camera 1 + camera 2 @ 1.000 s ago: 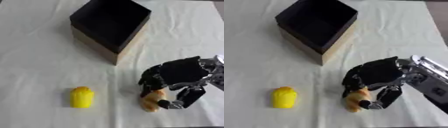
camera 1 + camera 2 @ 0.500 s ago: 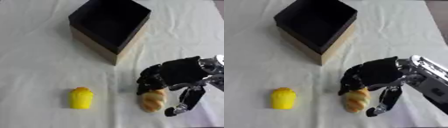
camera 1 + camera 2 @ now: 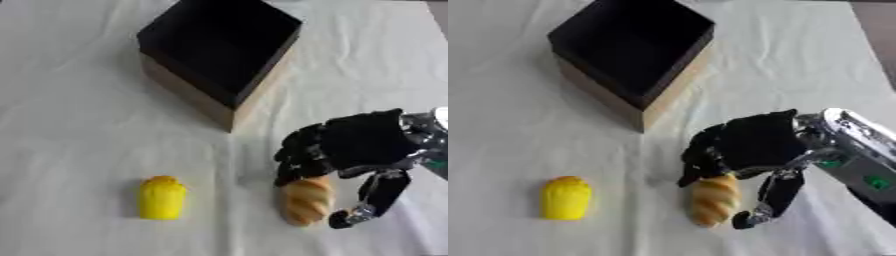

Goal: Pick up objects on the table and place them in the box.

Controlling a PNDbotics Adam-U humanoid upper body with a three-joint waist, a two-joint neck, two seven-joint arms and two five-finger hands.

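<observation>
On the white cloth (image 3: 79, 130) near the right front of the table, the right hand (image 3: 354, 145) sits over the upper end of a bread roll (image 3: 305, 200), its fingers (image 3: 293, 162) curled down onto the roll's top and left side while the thumb (image 3: 374, 197) reaches down along the roll's right side, so the roll lies loose between them. A yellow object (image 3: 162, 197) that looks like a small cupcake stands well to the left of the roll, apart from it. The box (image 3: 632, 55), dark inside with tan outer walls, stands open farther back, well apart from both.
</observation>
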